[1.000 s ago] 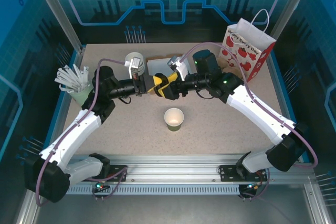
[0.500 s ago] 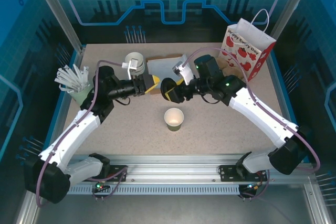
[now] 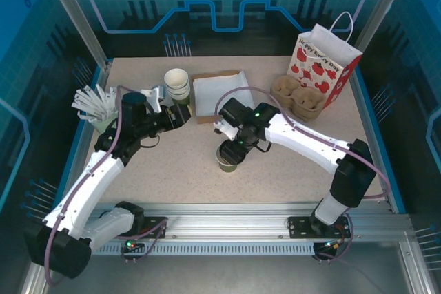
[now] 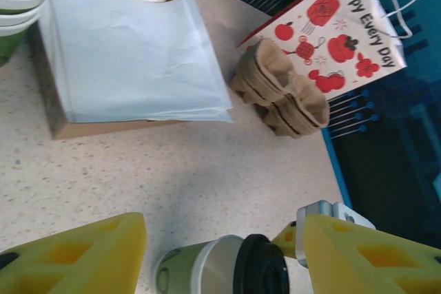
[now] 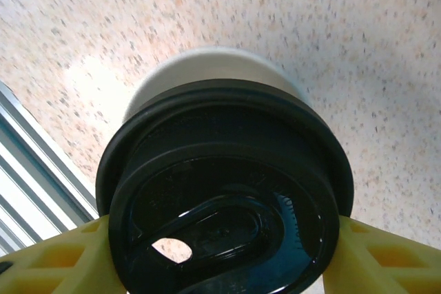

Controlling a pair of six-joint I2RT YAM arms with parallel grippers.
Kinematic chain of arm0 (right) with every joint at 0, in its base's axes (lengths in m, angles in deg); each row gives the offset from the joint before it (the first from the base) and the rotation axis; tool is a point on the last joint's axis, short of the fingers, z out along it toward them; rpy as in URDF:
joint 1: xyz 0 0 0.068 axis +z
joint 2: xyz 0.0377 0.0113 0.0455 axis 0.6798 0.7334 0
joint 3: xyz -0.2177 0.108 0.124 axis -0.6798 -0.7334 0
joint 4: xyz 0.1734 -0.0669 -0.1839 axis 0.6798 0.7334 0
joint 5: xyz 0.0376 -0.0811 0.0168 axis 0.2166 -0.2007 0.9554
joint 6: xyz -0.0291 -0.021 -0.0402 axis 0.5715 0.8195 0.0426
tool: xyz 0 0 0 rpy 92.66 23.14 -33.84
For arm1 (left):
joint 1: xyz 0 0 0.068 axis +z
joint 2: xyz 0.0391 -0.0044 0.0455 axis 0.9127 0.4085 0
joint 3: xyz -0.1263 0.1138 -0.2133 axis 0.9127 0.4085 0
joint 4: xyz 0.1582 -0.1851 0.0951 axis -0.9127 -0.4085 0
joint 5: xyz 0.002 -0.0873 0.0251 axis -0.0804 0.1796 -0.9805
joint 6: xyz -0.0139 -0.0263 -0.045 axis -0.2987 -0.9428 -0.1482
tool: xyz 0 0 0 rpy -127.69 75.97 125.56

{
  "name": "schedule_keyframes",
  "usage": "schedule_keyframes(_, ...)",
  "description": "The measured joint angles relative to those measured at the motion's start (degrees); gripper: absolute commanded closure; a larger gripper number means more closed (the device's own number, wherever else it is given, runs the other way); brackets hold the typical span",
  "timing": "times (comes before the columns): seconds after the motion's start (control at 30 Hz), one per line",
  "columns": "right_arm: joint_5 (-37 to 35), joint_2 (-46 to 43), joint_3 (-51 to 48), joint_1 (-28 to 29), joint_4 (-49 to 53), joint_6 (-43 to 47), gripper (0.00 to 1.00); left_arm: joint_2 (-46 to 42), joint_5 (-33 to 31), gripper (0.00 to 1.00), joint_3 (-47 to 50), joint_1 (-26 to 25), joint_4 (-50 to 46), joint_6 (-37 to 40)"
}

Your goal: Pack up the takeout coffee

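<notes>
While the right gripper [image 3: 233, 144] clamps the black lid [image 5: 224, 197] just above the dark green cup [image 3: 227, 163] beneath its jaws, capping looks underway; next, press it down squarely. The left gripper [image 3: 178, 118] hangs open and empty.

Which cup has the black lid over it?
The lone dark green cup mid-table, beneath the lid in the right end effector; the stacked cups and the mint cup of sticks stand uncovered.
</notes>
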Motion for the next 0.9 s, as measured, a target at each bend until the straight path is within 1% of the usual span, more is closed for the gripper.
schedule_keyframes(0.13, -1.53, 4.31, 5.42, 0.94, 2.67, 0.87, 0.48, -2.21, -3.48, 0.36, 0.11, 0.09, -2.86, 2.91)
schedule_keyframes(0.3, -1.97, 6.8, 8.13, 1.88, 4.63, 1.53, 0.48, -4.44, -5.77, 0.36, 0.13, 0.31, -4.31, 4.83)
schedule_keyframes(0.9, -4.11, 12.24, 13.4, 2.82, 9.57, 2.8, 0.47, -5.55, -7.54, 0.35, 1.6, 0.35, -5.84, 6.54)
